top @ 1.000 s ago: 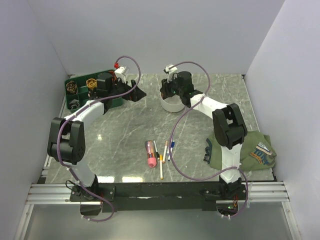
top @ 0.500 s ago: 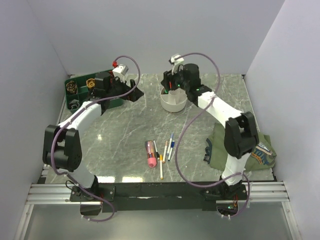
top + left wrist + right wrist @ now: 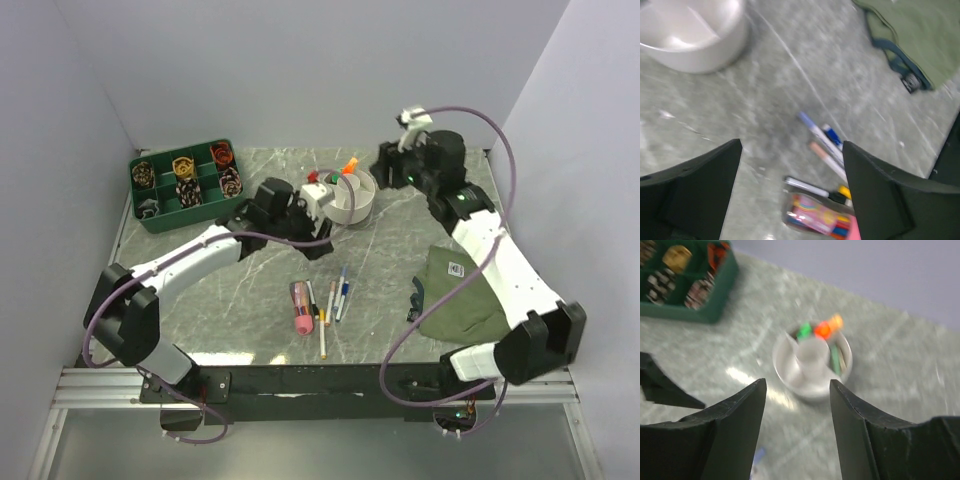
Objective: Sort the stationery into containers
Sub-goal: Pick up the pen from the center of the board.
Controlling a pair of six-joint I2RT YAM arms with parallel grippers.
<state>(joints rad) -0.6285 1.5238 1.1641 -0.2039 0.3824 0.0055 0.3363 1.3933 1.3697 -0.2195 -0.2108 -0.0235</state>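
Left pincer (image 3: 792, 145), released and empty, hung just beyond loose pens (image 3: 821, 141); axes ran near-to-far. Right pincer (image 3: 797, 385), also spread, stood farther off.

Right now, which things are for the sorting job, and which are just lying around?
For the job:
loose pens and markers on the table
white bowl
capped pens already in the bowl

Just lying about:
dark green tray with coiled bands
olive cloth pouch
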